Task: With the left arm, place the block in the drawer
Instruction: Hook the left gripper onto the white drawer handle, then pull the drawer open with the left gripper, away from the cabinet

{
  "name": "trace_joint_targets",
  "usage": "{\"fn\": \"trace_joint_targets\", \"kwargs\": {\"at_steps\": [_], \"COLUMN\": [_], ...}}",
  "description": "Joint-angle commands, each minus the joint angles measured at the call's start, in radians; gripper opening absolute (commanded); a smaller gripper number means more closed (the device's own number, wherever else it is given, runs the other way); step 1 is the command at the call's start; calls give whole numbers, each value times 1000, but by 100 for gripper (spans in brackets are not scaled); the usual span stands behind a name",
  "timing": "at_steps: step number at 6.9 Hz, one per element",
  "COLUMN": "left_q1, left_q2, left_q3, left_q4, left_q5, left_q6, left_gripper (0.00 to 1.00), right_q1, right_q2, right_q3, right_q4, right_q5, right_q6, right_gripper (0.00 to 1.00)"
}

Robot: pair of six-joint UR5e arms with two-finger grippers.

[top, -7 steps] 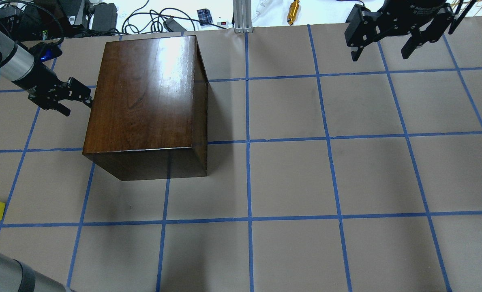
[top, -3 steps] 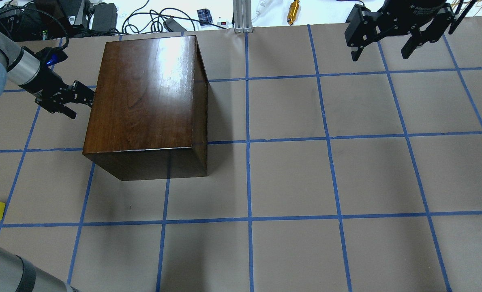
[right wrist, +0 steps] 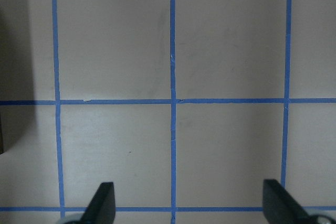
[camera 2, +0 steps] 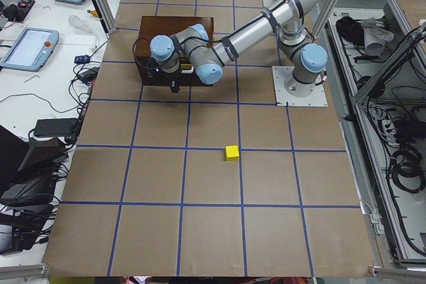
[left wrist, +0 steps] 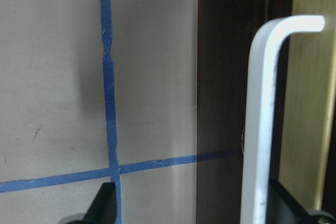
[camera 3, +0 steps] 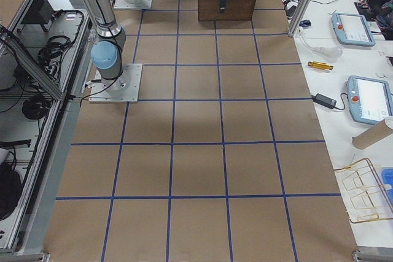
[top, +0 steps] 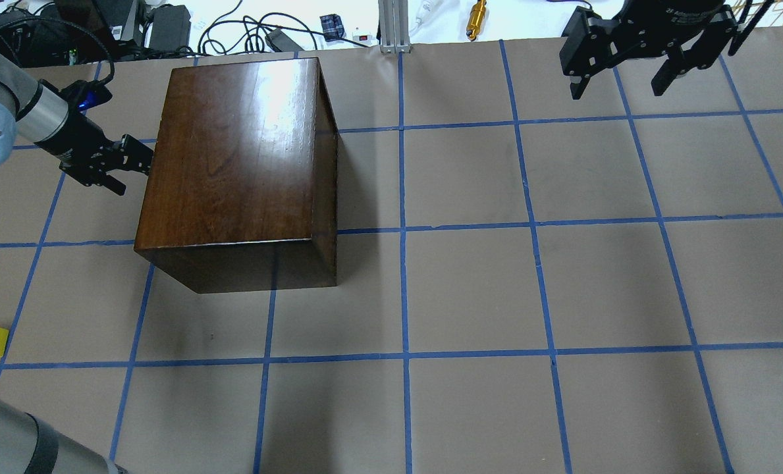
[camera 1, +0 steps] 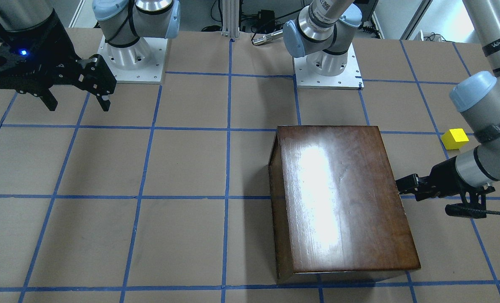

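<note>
A yellow block sits on the surface, well apart from the box, untouched. The drawer looks shut. The left arm's jaws, spread wide and empty, straddle its pull without gripping. The right jaws hang open, empty, far off. Opening, fetching and placing all remain.

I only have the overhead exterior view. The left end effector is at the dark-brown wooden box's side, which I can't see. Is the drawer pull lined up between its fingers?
Observer: Yes. The left wrist view shows the drawer's pale metal pull between the left end effector's open jaws, off-centre, not yet clamped.
Operator: Where is the small yellow cube? The arm hides most of it here.
Observer: The front-facing view shows the small yellow cube lying free on the blue-taped brown table, apart from the dark-brown wooden box.
</note>
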Motion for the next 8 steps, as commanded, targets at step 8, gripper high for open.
{"fn": "trace_joint_targets", "kwargs": {"at_steps": [8], "left_q1": [115], "left_q2": [7], "left_q3": [13], "left_q4": [13], "left_q5": [98], "left_q6": [64], "left_gripper": [100], "right_q1": [0], "right_q2": [-1], "right_q3": [0], "right_q4": [0], "right_q5": [-1], "right_q6": [0], "right_gripper": [100]}}
